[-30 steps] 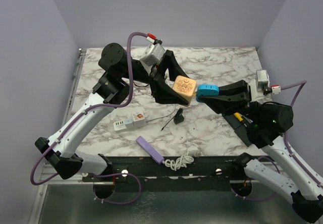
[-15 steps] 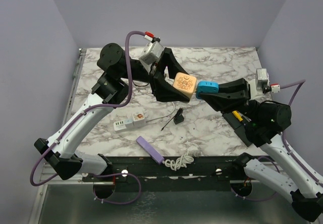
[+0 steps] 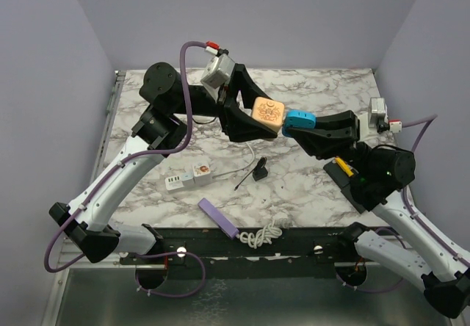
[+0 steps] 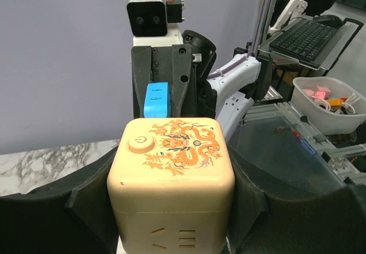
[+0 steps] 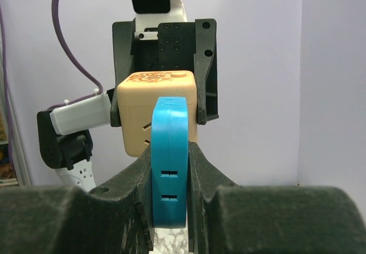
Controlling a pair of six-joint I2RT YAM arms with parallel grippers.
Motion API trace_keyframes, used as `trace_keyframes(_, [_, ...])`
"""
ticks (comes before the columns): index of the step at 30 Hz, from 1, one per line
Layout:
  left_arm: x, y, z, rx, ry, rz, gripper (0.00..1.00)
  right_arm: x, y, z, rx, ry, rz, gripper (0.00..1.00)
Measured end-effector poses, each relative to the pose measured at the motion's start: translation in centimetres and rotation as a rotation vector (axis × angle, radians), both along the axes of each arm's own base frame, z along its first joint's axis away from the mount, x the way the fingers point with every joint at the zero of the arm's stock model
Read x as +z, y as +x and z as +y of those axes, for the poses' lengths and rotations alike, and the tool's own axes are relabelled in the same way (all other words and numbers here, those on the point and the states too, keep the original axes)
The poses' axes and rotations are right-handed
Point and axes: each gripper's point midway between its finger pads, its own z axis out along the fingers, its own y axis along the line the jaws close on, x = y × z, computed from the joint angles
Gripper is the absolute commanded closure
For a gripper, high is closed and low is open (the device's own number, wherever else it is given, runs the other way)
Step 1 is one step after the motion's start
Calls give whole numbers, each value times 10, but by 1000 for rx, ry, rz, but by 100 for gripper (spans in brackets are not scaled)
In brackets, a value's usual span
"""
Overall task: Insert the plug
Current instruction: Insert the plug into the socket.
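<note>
My left gripper [image 3: 258, 117] is shut on a cream cube socket [image 3: 267, 114] with an orange dragon print and holds it above the table. In the left wrist view the cube [image 4: 171, 174] fills the space between the fingers, socket slots facing the camera. My right gripper [image 3: 308, 123] is shut on a blue plug [image 3: 299, 120], whose tip meets the cube's right face. In the right wrist view the plug [image 5: 170, 159] stands on edge between the fingers [image 5: 209, 177], right in front of the cube [image 5: 143, 114]. Its prongs are hidden.
On the marble table [image 3: 316, 91] lie a white power strip [image 3: 189, 177], a small black adapter with a thin cable [image 3: 258, 170], a purple bar [image 3: 218, 217] and a coiled white cord [image 3: 264, 232] at the front edge. A yellow item [image 3: 343, 167] sits under my right arm.
Both arms have moved slightly toward the back of the table. The cube and the blue plug moved with them, still close together.
</note>
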Motion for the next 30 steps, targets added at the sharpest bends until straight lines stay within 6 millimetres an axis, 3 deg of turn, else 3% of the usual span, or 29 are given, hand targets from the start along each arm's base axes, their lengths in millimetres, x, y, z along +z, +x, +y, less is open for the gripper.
trace_keyframes(10, [0, 12, 0, 53, -9, 15, 100, -2, 4, 5, 7, 32, -1, 99])
trace_keyframes(30, [6, 13, 4, 74, -26, 7, 100, 1, 6, 13, 21, 71, 4, 99])
